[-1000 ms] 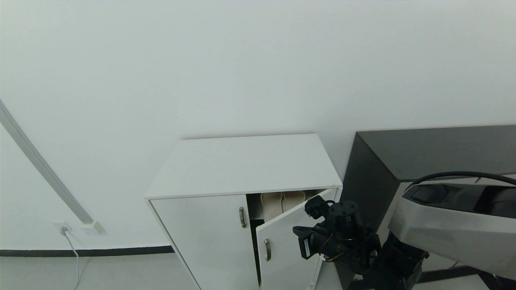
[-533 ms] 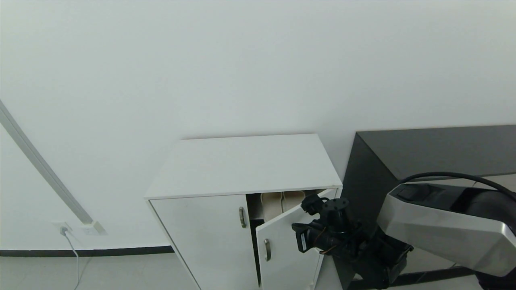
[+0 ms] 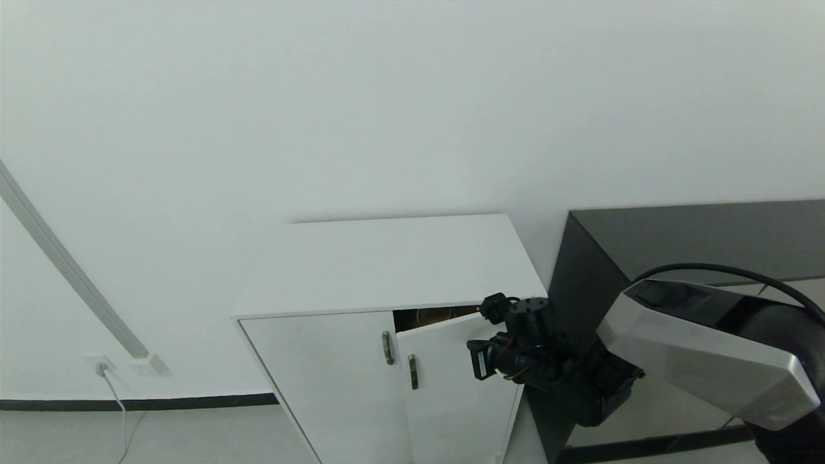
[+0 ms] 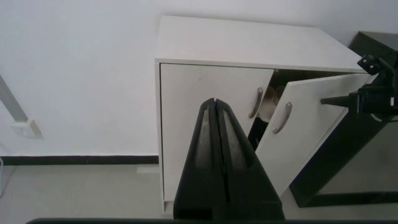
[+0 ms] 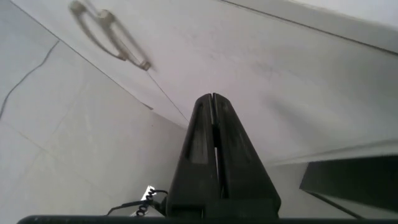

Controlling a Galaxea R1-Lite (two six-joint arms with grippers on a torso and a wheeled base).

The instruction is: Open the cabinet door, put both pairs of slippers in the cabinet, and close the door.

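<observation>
The white cabinet (image 3: 393, 264) stands against the wall. Its left door (image 3: 322, 380) is shut and its right door (image 3: 451, 386) is slightly ajar. My right arm's wrist (image 3: 525, 351) is close to that door's outer face near the hinge side. The right gripper (image 5: 213, 97) is shut with nothing in it, its tip against the door panel, far from the door handle (image 5: 109, 34). Its tip also touches the door in the left wrist view (image 4: 324, 101). A beige slipper (image 4: 272, 96) shows through the gap. My left gripper (image 4: 214, 102) is shut, empty, well back from the cabinet.
A dark table (image 3: 683, 238) stands right beside the cabinet on the right. A wall socket with a cable (image 3: 102, 369) and a slanted grey conduit (image 3: 64, 264) are on the wall to the left. Open floor (image 4: 81, 193) lies before the cabinet.
The right door has swung from wide ajar to nearly closed, with my right gripper moving forward against it. The slippers inside have become almost hidden in the head view.
</observation>
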